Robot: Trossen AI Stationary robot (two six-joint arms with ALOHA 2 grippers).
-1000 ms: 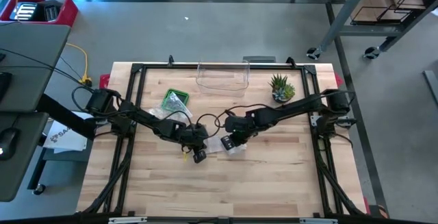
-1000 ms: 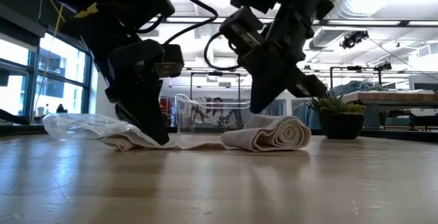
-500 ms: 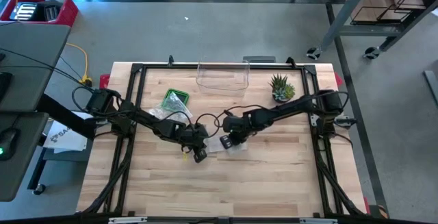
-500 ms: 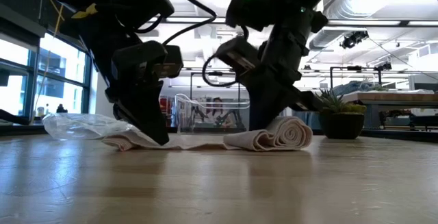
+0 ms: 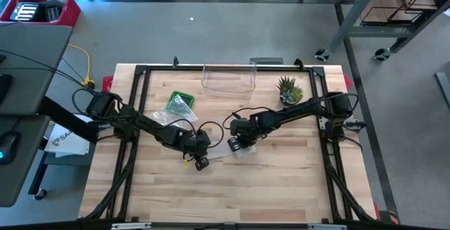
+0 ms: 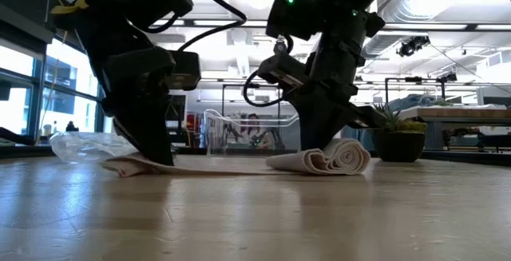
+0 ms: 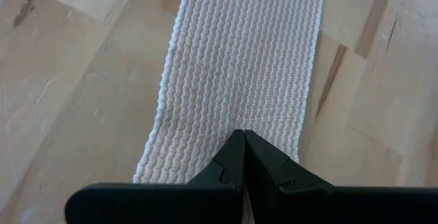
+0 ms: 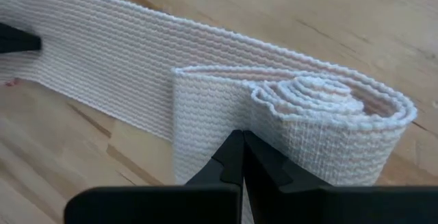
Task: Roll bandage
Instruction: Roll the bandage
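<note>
A white woven bandage lies on the wooden table, partly wound into a loose roll (image 6: 335, 157) with a flat strip (image 6: 215, 168) running toward the table's left. My left gripper (image 7: 243, 136) is shut, its tips down on the strip near the free end (image 6: 128, 165). My right gripper (image 8: 241, 136) is shut, its tips at the roll (image 8: 321, 114). In the high view the bandage (image 5: 219, 152) shows between the left gripper (image 5: 200, 162) and the right gripper (image 5: 239, 145). My left gripper presses its shut fingertips down on the flat strip (image 7: 239, 107), midway across its width near the free end, slanting steeply from above. The strip lies flat and drawn straight on the table. My right gripper rests its shut fingertips against the roll's outer wrap (image 8: 219, 114), beside the spiral, coming steeply from above. The roll lies on the table, its spiral end (image 6: 347, 156) toward the near edge.
A green packet with crumpled clear plastic (image 5: 180, 103) lies at the far left. At the table's far edge stands a clear container (image 5: 228, 79), and a potted plant (image 5: 289, 89) is at the far right. Bare wood lies toward the near edge.
My left gripper has slid toward the table's left with the strip's end under it, so the strip now lies longer, flatter and straighter. My right gripper has sunk onto the roll, which has shifted a little toward the right.
</note>
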